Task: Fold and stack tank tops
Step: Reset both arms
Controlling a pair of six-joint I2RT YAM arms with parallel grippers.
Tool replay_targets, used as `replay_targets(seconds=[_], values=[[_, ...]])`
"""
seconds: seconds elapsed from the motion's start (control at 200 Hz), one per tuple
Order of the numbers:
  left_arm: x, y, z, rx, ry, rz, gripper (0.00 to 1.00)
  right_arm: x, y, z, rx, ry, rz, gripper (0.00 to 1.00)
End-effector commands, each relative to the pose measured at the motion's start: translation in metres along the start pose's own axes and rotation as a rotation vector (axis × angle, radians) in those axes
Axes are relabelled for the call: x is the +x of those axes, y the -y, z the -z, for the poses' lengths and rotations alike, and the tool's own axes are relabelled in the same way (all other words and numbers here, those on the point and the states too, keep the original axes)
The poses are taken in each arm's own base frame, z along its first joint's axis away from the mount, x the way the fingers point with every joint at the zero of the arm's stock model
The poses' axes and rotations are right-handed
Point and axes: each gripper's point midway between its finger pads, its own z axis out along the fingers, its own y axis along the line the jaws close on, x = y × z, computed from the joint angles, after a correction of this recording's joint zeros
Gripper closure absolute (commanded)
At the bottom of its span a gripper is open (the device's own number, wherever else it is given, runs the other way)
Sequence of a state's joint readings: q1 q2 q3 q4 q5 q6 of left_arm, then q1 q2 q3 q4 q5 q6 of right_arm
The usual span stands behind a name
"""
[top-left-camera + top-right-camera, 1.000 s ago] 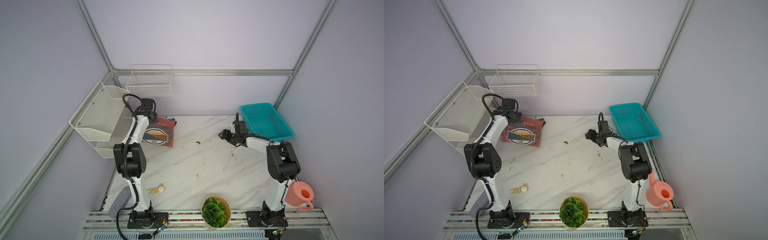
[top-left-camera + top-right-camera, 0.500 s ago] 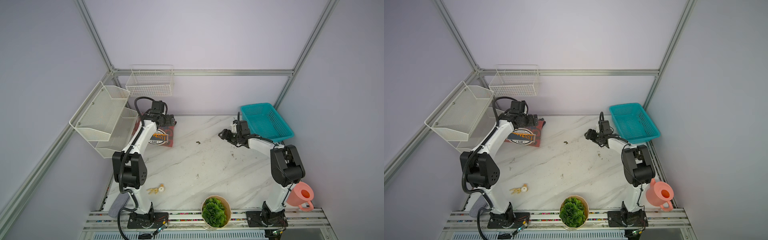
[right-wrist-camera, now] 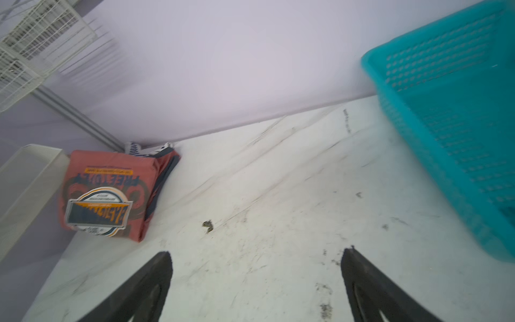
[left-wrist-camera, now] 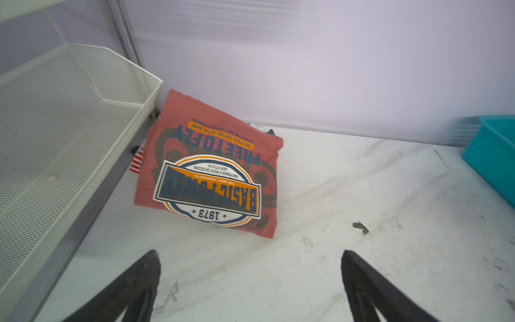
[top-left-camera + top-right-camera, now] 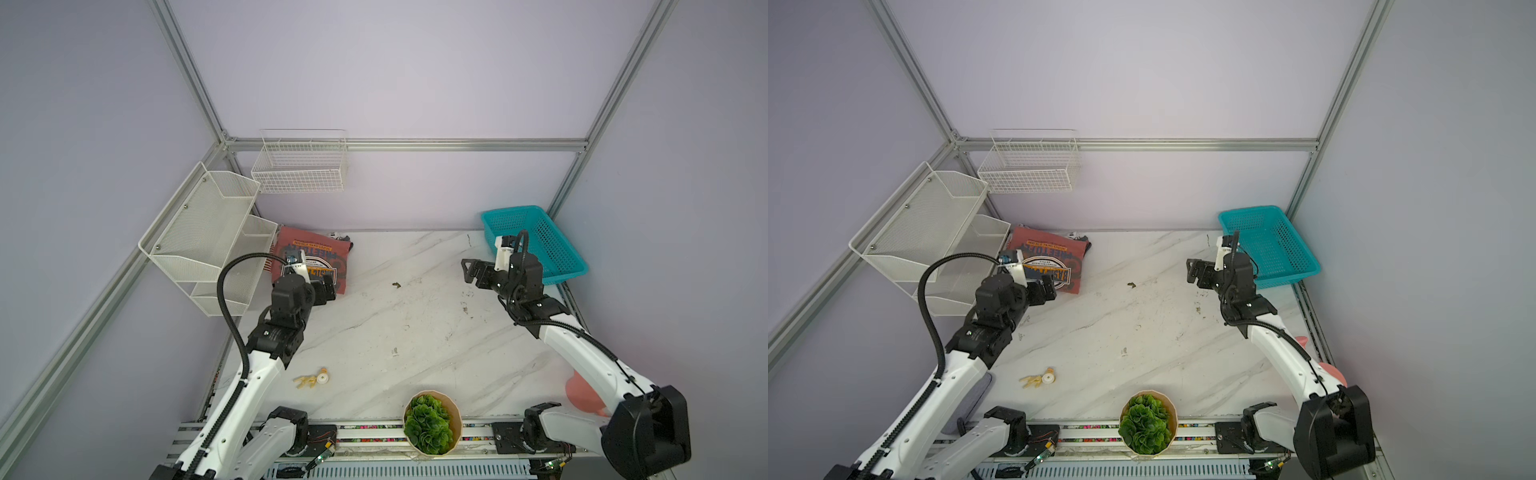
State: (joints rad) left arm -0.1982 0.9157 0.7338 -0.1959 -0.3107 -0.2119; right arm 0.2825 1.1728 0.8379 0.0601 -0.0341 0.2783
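Observation:
The tank tops lie folded in a stack in the table's back left corner. On top is the dusty-red one [image 5: 318, 251] [image 5: 1050, 255] [image 4: 214, 156] [image 3: 111, 170] with its oval badge. A red-and-white striped edge [image 4: 137, 163] pokes out beside the shelf. A black-and-white striped edge [image 3: 136, 147] [image 5: 341, 237] shows at the back. My left gripper [image 5: 327, 287] [image 5: 1044, 289] [image 4: 249, 255] is open and empty over bare table, just in front of the stack. Beside the teal basket [image 5: 565, 272] [image 5: 1287, 279] [image 3: 446, 156], my right gripper [image 5: 471, 270] [image 5: 1194, 270] [image 3: 257, 252] is also open and empty.
A white mesh shelf [image 5: 208, 237] stands against the left wall next to the stack. A wire basket [image 5: 299, 166] hangs on the back wall. Near the front edge are a bowl with a green plant [image 5: 430, 422], a small yellow toy [image 5: 311, 379] and a pink watering can [image 5: 582, 395].
My left arm has pulled back from over the stack toward the front, leaving the dusty-red top uncovered. My right arm has moved slightly closer to the basket, its jaws a little wider.

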Motion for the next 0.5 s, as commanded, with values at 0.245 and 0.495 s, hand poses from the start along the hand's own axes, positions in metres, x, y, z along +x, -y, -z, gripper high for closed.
replay_targets(seconds=[0.245, 0.495], values=[[0.070, -0.054, -0.043, -0.325, 0.114, -0.150, 0.00, 0.018, 0.088, 0.001, 0.400, 0.247, 0.236, 0.03], [0.080, -0.055, -0.068, -0.305, 0.150, -0.184, 0.00, 0.037, 0.107, -0.025, 0.375, 0.370, 0.233, 0.03]])
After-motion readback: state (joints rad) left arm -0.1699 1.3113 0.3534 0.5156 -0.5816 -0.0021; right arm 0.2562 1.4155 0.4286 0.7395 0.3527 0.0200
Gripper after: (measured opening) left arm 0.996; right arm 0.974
